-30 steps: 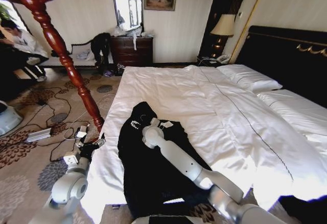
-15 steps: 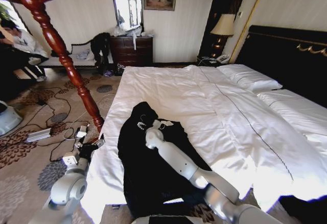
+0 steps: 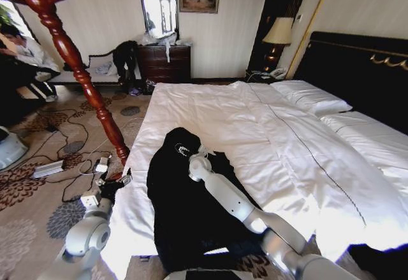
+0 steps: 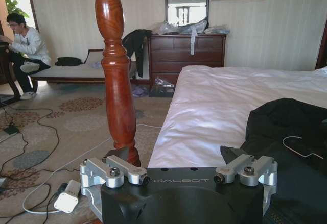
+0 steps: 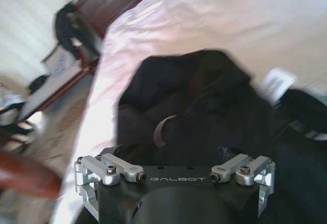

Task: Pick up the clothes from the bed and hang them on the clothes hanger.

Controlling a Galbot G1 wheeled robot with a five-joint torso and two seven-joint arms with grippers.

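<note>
"GALBOT" is printed on both wrist housings. The right arm stretches forward over the bed (image 3: 268,120), its right pincer (image 3: 194,155) poised over the collar end of the clothes (image 3: 185,210), jaws spread and holding nothing. The black garment lies on the white duvet near the bed's left edge. The left pincer (image 3: 105,184) is parked, released, beside the clothes hanger (image 3: 76,63).

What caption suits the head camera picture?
Right gripper over the black clothes on the white bed, beside the clothes hanger.
</note>
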